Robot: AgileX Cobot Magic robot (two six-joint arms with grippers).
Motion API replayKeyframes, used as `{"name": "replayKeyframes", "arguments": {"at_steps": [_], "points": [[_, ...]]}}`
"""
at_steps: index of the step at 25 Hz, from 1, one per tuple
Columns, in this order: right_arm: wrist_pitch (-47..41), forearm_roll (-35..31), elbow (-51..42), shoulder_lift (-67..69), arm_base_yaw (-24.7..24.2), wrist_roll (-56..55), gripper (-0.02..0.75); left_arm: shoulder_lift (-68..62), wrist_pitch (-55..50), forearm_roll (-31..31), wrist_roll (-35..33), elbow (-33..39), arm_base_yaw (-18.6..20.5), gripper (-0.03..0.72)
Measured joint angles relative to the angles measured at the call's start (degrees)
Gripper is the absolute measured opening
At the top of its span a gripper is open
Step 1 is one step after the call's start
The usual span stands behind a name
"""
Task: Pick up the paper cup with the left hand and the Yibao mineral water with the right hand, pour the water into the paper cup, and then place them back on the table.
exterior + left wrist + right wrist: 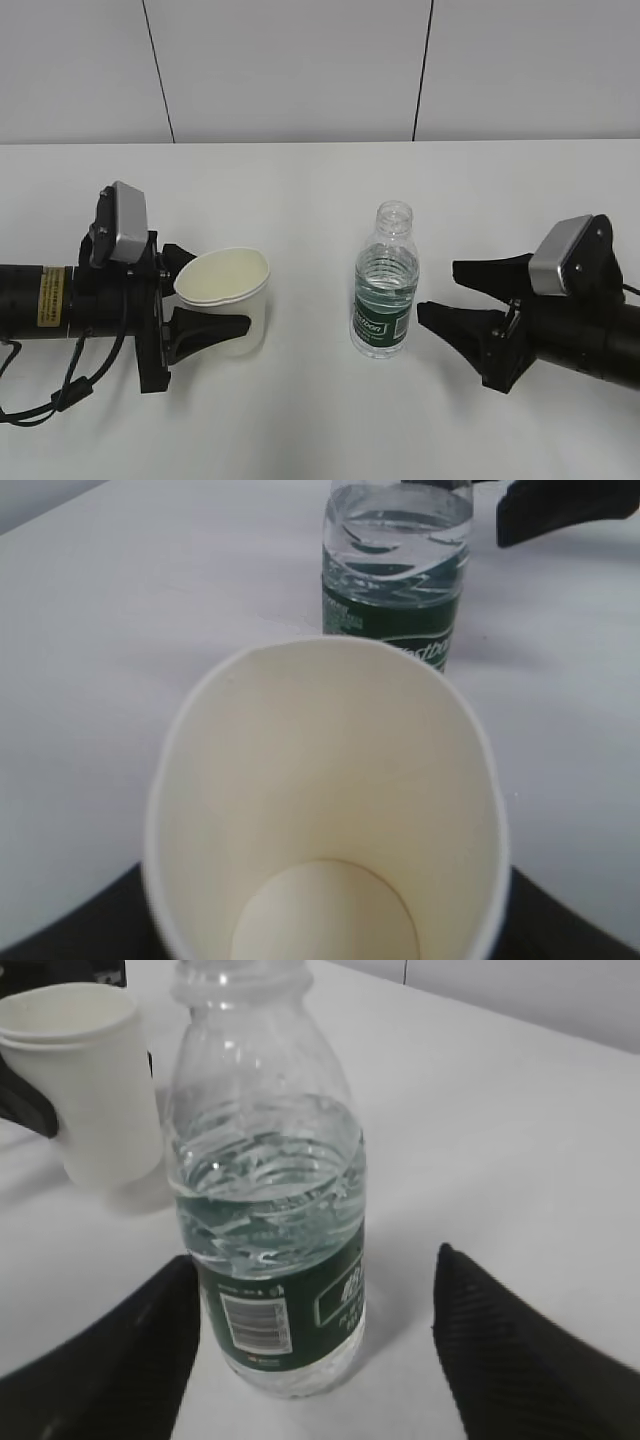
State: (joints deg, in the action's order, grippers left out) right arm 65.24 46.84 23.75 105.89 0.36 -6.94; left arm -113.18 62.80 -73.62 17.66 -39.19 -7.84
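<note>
Exterior view shows the left hand (200,305) closed around the paper cup (228,300), with one black finger pressed on the front wall and the other behind it; the rim looks squeezed into an oval, which the left wrist view confirms, and the cup (330,810) is empty inside. Whether its base is touching the table (320,430) or is just above it, I cannot tell. The Yibao mineral water (385,285) stands upright on the table between the two arms, without cap, and it is about three-quarters full. The right hand (450,295) is wide open and holds nothing; in the right wrist view its two fingers are still short of the bottle (270,1220), near but not touching. The next step, in my judgement, is the move forward and the closing on the bottle. Because the bottle is thin plastic and open at the top, a strong squeeze could push water out through the neck, and an off-centre closing could tip it over. Also the cup is soft: more pressure may fold its wall, and a deformed rim gives a narrower target for pouring, so water may fall on the table.
</note>
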Motion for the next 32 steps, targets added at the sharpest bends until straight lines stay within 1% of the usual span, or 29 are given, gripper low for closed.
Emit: {"name": "replayKeyframes", "arguments": {"at_steps": [4, 7, 14, 16, 20, 22, 27, 32], "points": [[0.0, 0.36, 1.65, 3.93, 0.0, 0.0, 0.632, 0.0, 0.0, 0.27, 0.0, 0.0, 0.0, 0.442], [0.0, 1.71, 3.25, 5.52, 0.0, -0.09, 0.669, 0.0, 0.0, 0.5, 0.0, 0.0, 0.0, 0.442], [0.09, 5.05, 6.05, 5.76, 0.0, -1.08, 0.675, 0.0, 0.0, 1.66, -0.06, 0.0, -0.12, 0.442], [0.12, 5.48, 6.44, 5.89, 0.26, -1.45, 0.675, 0.0, -0.06, 2.47, -0.94, 0.0, -1.24, 0.442], [0.22, 5.48, 7.23, 6.53, 2.79, -1.53, 0.671, 0.0, -1.1, 5.53, -3.26, 0.0, -4.54, 0.442], [0.24, 5.33, 7.96, 7.6, 4.24, -1.53, 0.667, 0.0, -1.57, 6.72, -3.5, 0.0, -5.46, 0.442], [0.34, 2.86, 9.31, 10.17, 5.24, -1.53, 0.662, 0.0, -1.75, 7.44, -3.66, 0.0, -6.03, 0.442], [0.34, 2.72, 11.23, 12.31, 5.7, -1.57, 0.653, 0.0, -1.75, 7.44, -3.66, 0.0, -6.08, 0.442]]}}
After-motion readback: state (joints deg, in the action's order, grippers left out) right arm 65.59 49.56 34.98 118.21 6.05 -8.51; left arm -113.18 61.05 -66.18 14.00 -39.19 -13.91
